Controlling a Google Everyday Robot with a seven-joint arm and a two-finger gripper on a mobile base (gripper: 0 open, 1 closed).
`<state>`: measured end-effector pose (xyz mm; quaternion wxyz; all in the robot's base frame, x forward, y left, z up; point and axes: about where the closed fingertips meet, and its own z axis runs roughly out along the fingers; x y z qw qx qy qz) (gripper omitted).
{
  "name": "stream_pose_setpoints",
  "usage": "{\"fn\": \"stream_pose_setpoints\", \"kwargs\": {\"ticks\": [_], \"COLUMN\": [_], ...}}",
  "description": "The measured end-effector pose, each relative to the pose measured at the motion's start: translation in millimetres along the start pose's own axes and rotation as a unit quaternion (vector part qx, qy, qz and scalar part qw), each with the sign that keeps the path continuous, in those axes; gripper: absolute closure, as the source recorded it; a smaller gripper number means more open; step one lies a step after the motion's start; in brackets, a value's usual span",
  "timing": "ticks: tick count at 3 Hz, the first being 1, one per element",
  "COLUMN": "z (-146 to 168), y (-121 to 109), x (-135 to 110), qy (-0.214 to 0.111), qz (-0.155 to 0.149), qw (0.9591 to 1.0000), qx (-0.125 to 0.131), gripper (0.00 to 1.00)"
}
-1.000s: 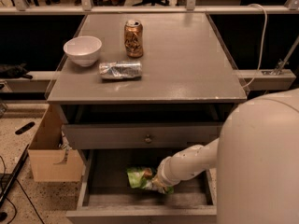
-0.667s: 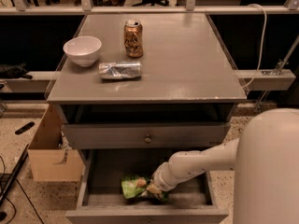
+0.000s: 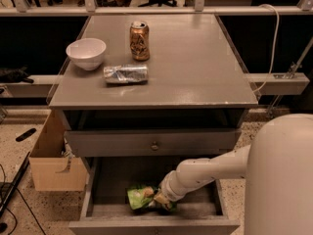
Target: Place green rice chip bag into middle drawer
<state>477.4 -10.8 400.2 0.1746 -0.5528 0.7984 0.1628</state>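
The green rice chip bag [image 3: 140, 197] lies on the floor of the open middle drawer [image 3: 112, 180], near its front centre. My white arm reaches down into the drawer from the right. My gripper [image 3: 161, 199] is at the right end of the bag, low over the drawer floor and touching or just above the bag. The bag's right part is hidden behind the gripper.
On the grey cabinet top stand a white bowl [image 3: 86, 53], an orange can [image 3: 139, 40] and a crushed silver can [image 3: 125, 74]. The drawer front with a small round knob [image 3: 154, 144] is above the open drawer. A cardboard box [image 3: 54, 160] stands on the floor at left.
The arm has gone lower and toward the drawer's front, carrying the green bag down with it. The bag now rests on the drawer floor.
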Motion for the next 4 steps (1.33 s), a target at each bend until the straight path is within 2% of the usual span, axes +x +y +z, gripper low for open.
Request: {"fn": "stream_pose_setpoints", "kwargs": {"ticks": [3, 4], "z": [0.1, 0.1], "y": [0.1, 0.1], "x": [0.0, 0.0], "qy": [0.0, 0.0], "qz": [0.0, 0.0], "qw": [1.0, 1.0], "qx": [0.0, 0.0], "gripper": [0.0, 0.0]}}
